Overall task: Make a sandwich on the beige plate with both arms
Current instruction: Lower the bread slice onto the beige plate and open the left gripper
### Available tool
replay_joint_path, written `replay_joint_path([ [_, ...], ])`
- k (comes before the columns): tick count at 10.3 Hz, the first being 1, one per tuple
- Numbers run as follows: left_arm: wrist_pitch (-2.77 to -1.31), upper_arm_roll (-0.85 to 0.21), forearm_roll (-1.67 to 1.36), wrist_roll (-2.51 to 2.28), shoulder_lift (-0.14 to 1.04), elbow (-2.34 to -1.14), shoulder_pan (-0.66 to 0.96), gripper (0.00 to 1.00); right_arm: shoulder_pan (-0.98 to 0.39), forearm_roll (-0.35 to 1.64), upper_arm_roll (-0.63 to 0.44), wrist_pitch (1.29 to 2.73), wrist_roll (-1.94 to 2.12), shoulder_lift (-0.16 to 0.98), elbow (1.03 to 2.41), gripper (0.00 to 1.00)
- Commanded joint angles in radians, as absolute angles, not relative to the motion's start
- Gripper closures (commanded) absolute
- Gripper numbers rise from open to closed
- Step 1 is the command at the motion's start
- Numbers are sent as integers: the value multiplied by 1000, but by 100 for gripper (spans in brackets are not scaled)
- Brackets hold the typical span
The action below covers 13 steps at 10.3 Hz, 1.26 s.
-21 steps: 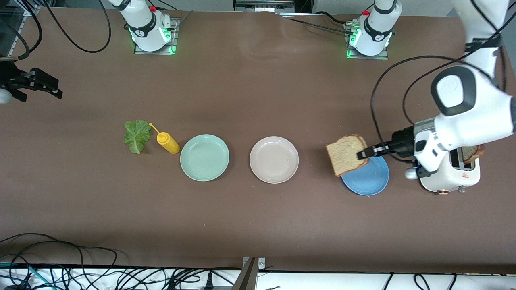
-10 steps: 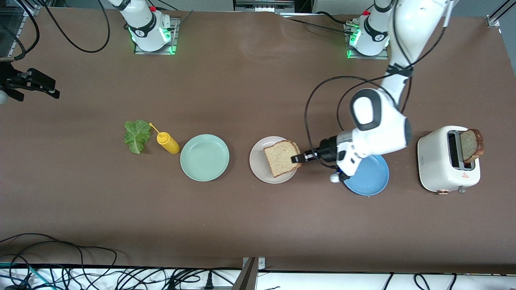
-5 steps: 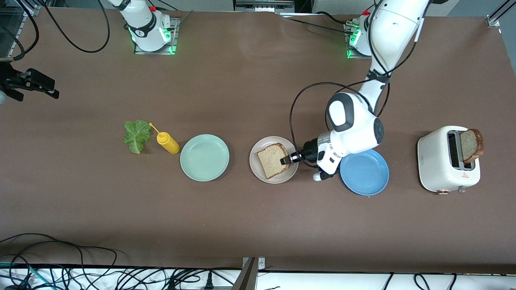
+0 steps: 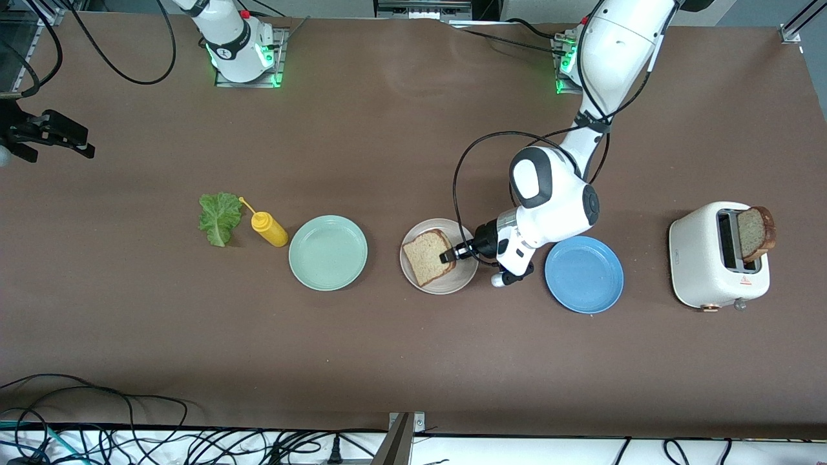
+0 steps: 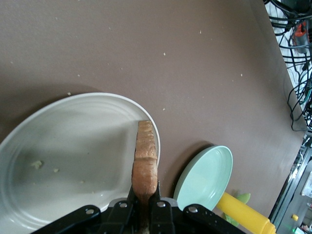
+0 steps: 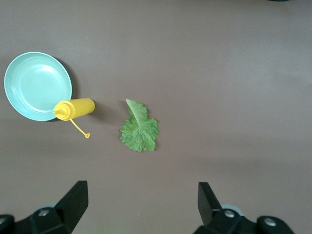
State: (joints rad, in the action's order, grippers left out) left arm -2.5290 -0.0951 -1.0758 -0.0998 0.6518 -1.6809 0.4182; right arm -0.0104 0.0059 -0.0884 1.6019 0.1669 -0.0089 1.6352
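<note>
I have the first slice of bread (image 4: 427, 257) over the beige plate (image 4: 462, 278), so I judge the step in hand to be laying down the sandwich's bottom layer. The left gripper (image 4: 447, 256) is clenched on the edge of the slice that faces the blue plate (image 4: 585, 274). In the left wrist view the slice (image 5: 145, 161) stands edge-on between the fingers (image 5: 158, 212), with the beige plate (image 5: 73, 146) under it. From the front camera the slice covers much of the plate's middle, tilted rather than square to it. I cannot tell whether it rests on the plate or hangs just above.

The next move, as I read it, calls for lowering the slice flat, letting go, and lifting clear without dragging the bread off the rim.

The right gripper (image 4: 45, 132) waits at the right arm's end of the table, its fingers (image 6: 75, 197) spread wide and holding nothing. The lettuce leaf (image 6: 139, 127) lies flat on the table well apart from the beige plate. Between them sit the yellow squeeze bottle (image 4: 268, 227) and the mint-green plate (image 4: 327, 252). That leaf looks like the right arm's job once the plate is free.

The second slice (image 4: 753, 231) stands in the white toaster (image 4: 701, 258) at the left arm's end, past the blue plate.
</note>
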Motion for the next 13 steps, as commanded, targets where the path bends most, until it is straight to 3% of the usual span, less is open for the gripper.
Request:
replay_joint_path([
  [1,-2583,-106,-1114,-83,686,-1661,430,100,-6,25,-91,1591,176,-8,1628,0],
  [5,-2611,-115,-1105,-83,698,-1663,423,100,-6,25,-91,1591,176,-9,1628,0],
  [6,-2611,-115,-1104,-83,698,-1663,422,64,-6,25,-91,1592,176,-9,1628,0],
  [7,-2611,-115,-1101,-84,696,-1663,420,1,-6,25,-91,1592,176,-9,1628,0],
  [13,-2611,-100,-832,-89,692,-1678,376,0,-5,28,-91,1594,178,-5,1628,0],
])
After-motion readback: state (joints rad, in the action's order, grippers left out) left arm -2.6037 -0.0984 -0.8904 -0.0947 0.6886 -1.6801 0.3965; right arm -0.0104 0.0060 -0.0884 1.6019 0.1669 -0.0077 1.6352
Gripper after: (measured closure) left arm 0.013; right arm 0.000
